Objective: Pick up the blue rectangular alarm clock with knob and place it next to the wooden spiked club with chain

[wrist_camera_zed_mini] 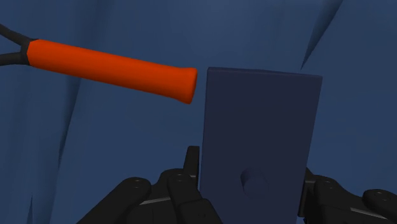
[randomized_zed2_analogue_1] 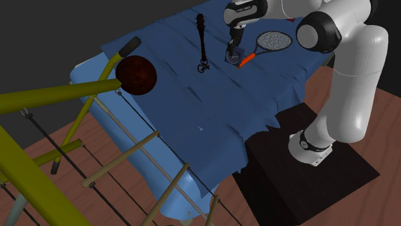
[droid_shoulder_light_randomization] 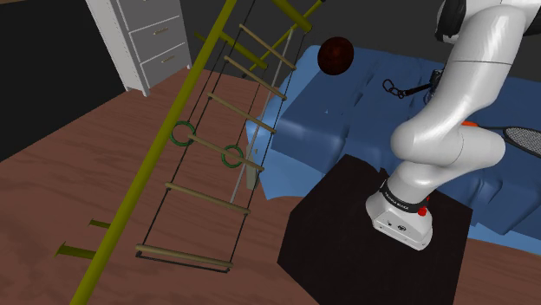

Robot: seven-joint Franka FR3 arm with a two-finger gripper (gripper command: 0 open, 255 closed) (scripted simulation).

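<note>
A rumpled blue cloth (randomized_zed2_analogue_1: 193, 103) covers a low bed that stands on a brown wooden floor (droid_shoulder_light_randomization: 78, 173). White drawers (droid_shoulder_light_randomization: 152, 35) stand against the dark background. A yellow-green climbing frame (droid_shoulder_light_randomization: 165, 139) with wooden rungs crowds the bed's side at the second exterior view's left. The cloth's ragged edge hangs down just beside the black stand (droid_shoulder_light_randomization: 347, 234). Between the dark red ball (randomized_zed2_analogue_1: 135, 74) near the frame and the far end of the bed, the cloth lies bare and wide. At that far end the spiked club (randomized_zed2_analogue_1: 202, 35) lies with its chain (randomized_zed2_analogue_1: 204, 66) trailing toward the middle. A strip of bare cloth separates it from the alarm clock (randomized_zed2_analogue_1: 231, 58), which is at the club's right in that view. A racket (randomized_zed2_analogue_1: 273, 41) lies on the clock's other side, its orange handle (wrist_camera_zed_mini: 108, 63) ending just beside the clock's corner. The clock is a plain dark blue rectangular slab with a small round knob (wrist_camera_zed_mini: 253, 181) on its face. The gripper (wrist_camera_zed_mini: 248, 172) reaches down over it, and its black fingers (wrist_camera_zed_mini: 192, 167) press against the clock's two long sides, clasping it. Whether the clock rests on the cloth or hangs just off it cannot be told.
</note>
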